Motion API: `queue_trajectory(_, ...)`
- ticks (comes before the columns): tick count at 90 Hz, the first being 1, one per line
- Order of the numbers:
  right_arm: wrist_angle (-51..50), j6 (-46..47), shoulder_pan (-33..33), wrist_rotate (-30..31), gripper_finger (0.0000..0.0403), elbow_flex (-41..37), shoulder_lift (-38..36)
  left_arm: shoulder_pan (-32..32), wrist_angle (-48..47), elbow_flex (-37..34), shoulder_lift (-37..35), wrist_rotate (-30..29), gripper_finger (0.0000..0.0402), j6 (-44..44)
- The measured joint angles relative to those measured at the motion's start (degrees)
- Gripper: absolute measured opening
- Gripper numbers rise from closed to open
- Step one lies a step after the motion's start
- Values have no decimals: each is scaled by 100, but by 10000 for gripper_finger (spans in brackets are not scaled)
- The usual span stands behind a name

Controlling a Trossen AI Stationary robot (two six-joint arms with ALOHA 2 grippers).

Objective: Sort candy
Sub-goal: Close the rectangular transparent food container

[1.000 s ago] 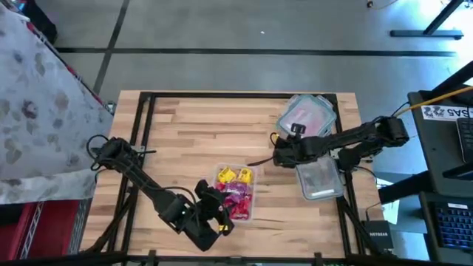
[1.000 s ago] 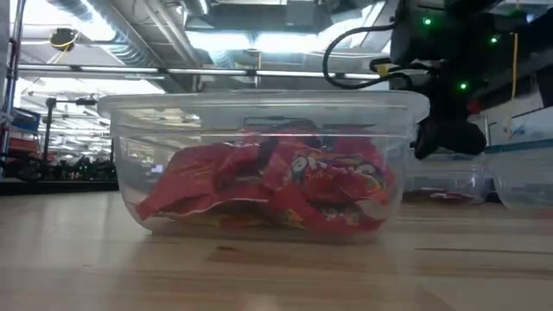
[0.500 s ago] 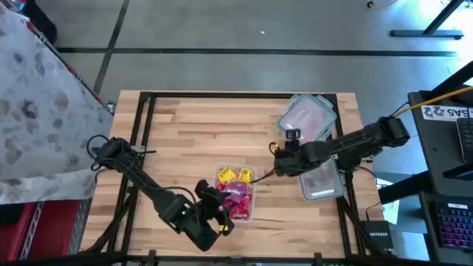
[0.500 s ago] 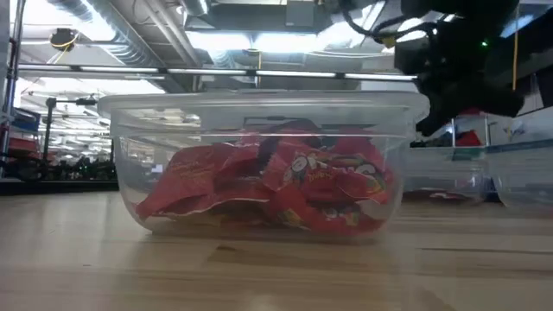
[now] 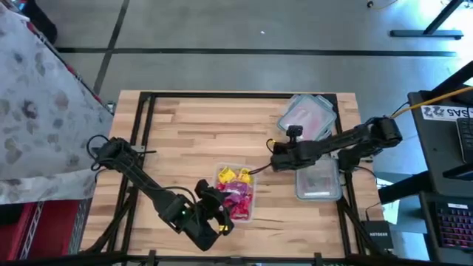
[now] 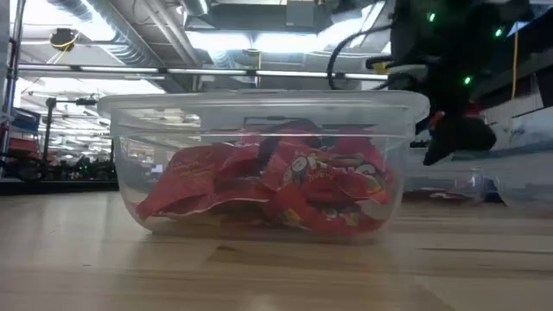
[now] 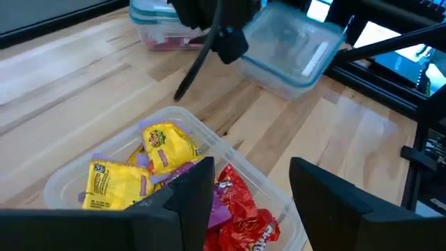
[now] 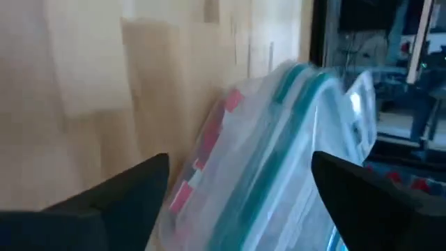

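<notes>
High view: open clear tub [image 5: 236,193] at lower centre of the tabletop [image 5: 192,140] holds the mixed candy [image 5: 235,191], with yellow at the upper end, purple mid, red at the lower end. Low view shows the red packets [image 6: 285,186] piled deep in it, so most of the sorting looks undone.

Lidded tub with the teal rim [image 5: 307,118] at upper right shows pink/red content through the lid; can't tell how much. Another clear tub [image 5: 319,179] at right centre looks empty or close to it.

Left gripper [image 5: 216,210] sits at the lower edge of the candy tub; left wrist view has its fingers [image 7: 191,195] spread apart over the red and purple packets, nothing held. Right gripper [image 5: 275,160] is between the candy tub and the right-hand tubs; fingers [image 8: 115,192] parted, empty.

Judgement: early stage, with yellow, purple and the bulk of the red all left to separate.
</notes>
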Motion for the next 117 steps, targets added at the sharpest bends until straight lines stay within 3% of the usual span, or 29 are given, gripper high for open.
queue_trajectory(37,119,254,-549,-44,287,11,270,-2,13,-2,114,46,170,-131)
queue_trajectory(64,-93,234,-535,244,156,22,253,-2,17,-2,114,49,170,-131)
queue_trajectory(97,-587,194,-320,7,156,410,261,-2,20,-2,114,48,170,-143)
queue_trajectory(117,-288,223,-230,-814,226,432,258,-2,20,-2,114,48,170,-142)
